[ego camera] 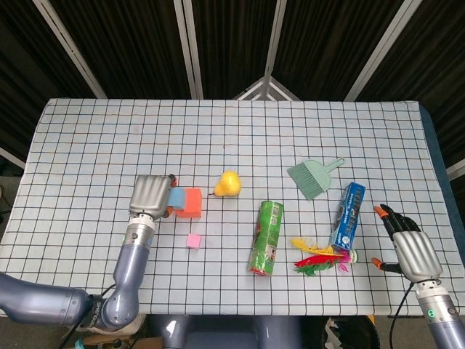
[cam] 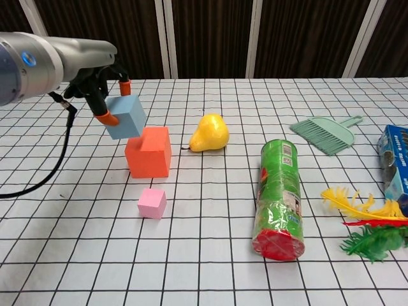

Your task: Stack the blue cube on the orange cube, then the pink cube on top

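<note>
Left hand (cam: 95,89) pinches blue cube (cam: 125,116), tilted, above left edge of orange cube (cam: 148,152). Pink cube (cam: 152,203) near worktop front edge. Right hand (ego camera: 408,246) fingers spread, holding nothing.

Checkered tablecloth (ego camera: 87,138) covers table. Yellow pear (ego camera: 229,183) lies just right of left hand. Green snack canister (ego camera: 266,237) lies on side, red end nearest robot. Teal dustpan brush (ego camera: 312,177) sits beyond it. Blue box (ego camera: 349,215) and feather shuttlecock (ego camera: 320,257) lie just left of right hand.
</note>
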Action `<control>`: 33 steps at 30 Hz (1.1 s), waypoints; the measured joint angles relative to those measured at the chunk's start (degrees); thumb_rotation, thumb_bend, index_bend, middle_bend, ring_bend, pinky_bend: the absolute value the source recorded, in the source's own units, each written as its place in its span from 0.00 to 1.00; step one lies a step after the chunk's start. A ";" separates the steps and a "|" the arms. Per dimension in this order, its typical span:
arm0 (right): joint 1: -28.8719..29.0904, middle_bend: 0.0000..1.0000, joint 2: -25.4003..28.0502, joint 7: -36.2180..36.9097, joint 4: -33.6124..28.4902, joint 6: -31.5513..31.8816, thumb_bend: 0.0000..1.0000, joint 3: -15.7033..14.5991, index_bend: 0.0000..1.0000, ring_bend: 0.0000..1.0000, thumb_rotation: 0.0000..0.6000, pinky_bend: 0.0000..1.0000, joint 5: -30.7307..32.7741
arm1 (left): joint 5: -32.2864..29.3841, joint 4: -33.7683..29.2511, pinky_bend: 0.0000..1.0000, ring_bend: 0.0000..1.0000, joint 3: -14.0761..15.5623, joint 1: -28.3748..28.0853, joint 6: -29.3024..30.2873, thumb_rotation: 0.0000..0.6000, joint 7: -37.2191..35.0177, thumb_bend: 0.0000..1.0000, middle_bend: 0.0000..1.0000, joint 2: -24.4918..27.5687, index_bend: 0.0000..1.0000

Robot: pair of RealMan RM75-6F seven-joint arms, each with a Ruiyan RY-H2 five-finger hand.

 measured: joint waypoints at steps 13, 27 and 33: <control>0.03 0.09 -0.02 0.79 0.72 -0.16 0.19 0.15 0.06 0.16 1.00 0.19 0.09 | -3.91 4.15 0.74 0.80 -1.99 -4.90 5.05 1.00 4.27 0.36 0.91 -6.00 0.47; 0.23 0.09 -0.22 0.15 0.60 -0.62 0.19 0.06 0.06 0.16 1.00 0.19 0.07 | -6.80 5.98 0.74 0.80 -2.68 -5.68 6.85 1.00 6.20 0.36 0.91 -6.77 0.47; 0.46 0.09 -0.49 -0.39 0.73 -1.20 0.19 0.11 0.06 0.16 1.00 0.19 0.48 | -6.73 7.97 0.74 0.80 -2.53 -5.99 5.91 1.00 6.16 0.36 0.91 -7.41 0.47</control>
